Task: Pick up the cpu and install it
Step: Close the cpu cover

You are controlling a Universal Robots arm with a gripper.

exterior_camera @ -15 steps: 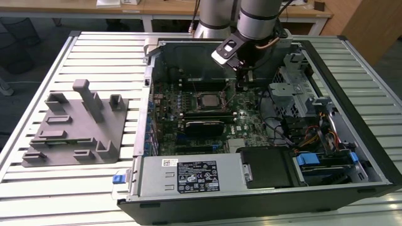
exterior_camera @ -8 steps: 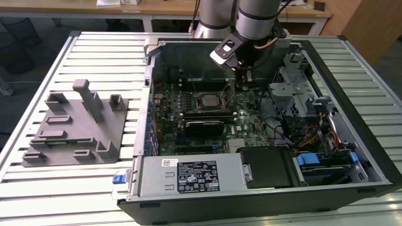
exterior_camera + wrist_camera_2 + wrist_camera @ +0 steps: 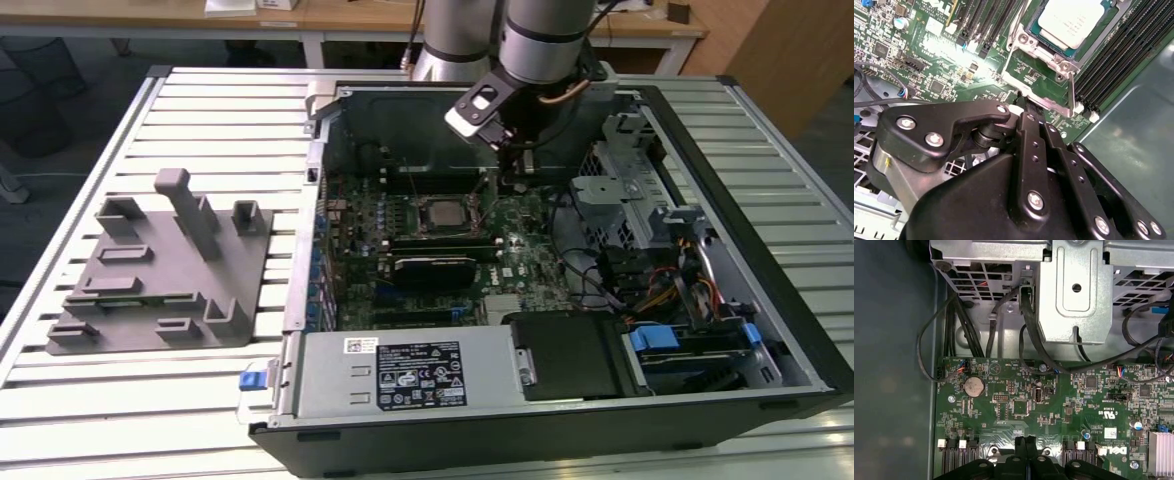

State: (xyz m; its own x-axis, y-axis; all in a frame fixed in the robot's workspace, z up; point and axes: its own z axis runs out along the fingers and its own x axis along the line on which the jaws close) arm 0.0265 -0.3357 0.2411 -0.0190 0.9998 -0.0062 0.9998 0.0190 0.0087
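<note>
Slatted surface (image 3: pixel 174 400) carries an open computer case (image 3: pixel 534 440); the cpu (image 3: pixel 1071 22) already lies in its socket on the motherboard (image 3: pixel 1004 415). The gripper (image 3: pixel 1026 440) hangs just beside the socket, fingers pressed together and empty. Whether the socket latch is closed, I cannot tell.

You have a slatted metal table (image 3: pixel 214 110). A grey plastic plate (image 3: pixel 147 290) with posts lies toward the exterior view's left, an open computer case (image 3: pixel 387 130) beside it.

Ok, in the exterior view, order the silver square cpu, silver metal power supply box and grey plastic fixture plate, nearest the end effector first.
From the end effector:
1. Silver square cpu, just beside it.
2. Silver metal power supply box, low in the exterior view.
3. Grey plastic fixture plate, far on the exterior view's left.
</note>
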